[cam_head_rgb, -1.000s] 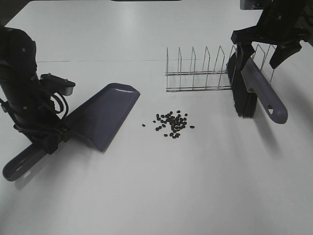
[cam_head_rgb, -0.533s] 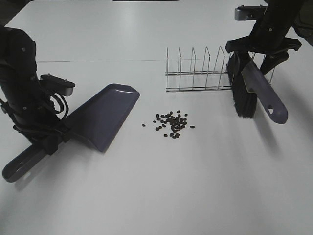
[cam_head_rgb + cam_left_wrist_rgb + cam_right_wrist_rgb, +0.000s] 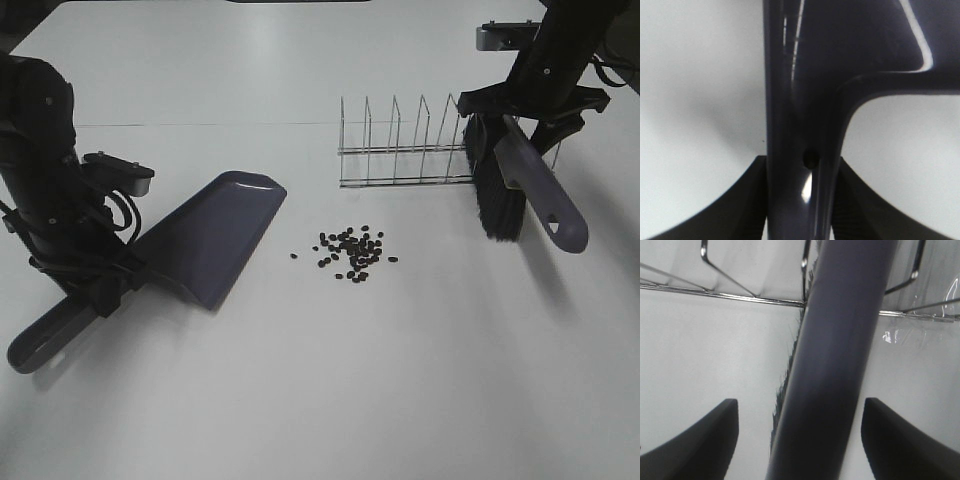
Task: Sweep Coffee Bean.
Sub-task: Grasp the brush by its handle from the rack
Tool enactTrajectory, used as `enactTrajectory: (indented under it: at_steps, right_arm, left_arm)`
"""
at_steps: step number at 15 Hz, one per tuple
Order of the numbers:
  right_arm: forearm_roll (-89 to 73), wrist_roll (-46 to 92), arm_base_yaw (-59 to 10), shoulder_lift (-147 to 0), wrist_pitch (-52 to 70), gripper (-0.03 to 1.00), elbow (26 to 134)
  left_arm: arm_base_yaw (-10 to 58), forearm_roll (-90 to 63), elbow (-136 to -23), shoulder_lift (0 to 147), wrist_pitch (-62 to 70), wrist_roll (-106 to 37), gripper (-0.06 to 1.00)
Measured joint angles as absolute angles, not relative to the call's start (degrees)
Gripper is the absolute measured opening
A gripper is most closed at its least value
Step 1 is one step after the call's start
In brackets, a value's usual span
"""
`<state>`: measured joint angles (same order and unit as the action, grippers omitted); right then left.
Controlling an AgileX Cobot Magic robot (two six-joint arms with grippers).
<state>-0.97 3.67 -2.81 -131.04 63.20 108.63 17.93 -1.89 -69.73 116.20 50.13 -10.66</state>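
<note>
The coffee beans (image 3: 352, 252) lie in a loose cluster on the white table, between the dustpan and the brush. The grey-purple dustpan (image 3: 210, 240) rests on the table left of the beans, its mouth facing them. My left gripper (image 3: 95, 290) is shut on the dustpan's handle (image 3: 800, 125), with a finger (image 3: 740, 200) on each side. The grey-purple brush (image 3: 520, 185) leans on the wire rack at the right, black bristles (image 3: 495, 195) down. My right gripper (image 3: 525, 110) is open, astride the brush handle (image 3: 835, 355), with its fingers (image 3: 710, 435) well apart from it.
A wire dish rack (image 3: 400, 150) stands behind the beans, and its wires also show in the right wrist view (image 3: 740, 297). The white table (image 3: 400, 380) stretches toward the front.
My right gripper has come down and settled over the upper end of the brush handle. The left arm and dustpan have barely shifted. The beans have not moved.
</note>
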Motion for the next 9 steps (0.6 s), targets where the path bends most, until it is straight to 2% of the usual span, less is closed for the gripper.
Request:
enactTrajectory:
  at_steps: [2,6,9]
  right_arm:
    - [-0.97,3.55,-2.81,-131.09,63.2,0.59,108.63]
    - [0.0,2.18,-2.41,-131.09,63.37,0.35,108.63]
    - [0.0,2.01,-2.41,-131.09,64.23,0.35,108.63]
  left_arm:
    - [17.93,-1.95,-69.73,116.2,50.13,-10.66,0.31]
    - [17.93,-1.95,-69.73,116.2,50.19,-10.66,0.31]
    - [17.93,-1.95,-69.73,116.2,50.19,-10.66,0.31]
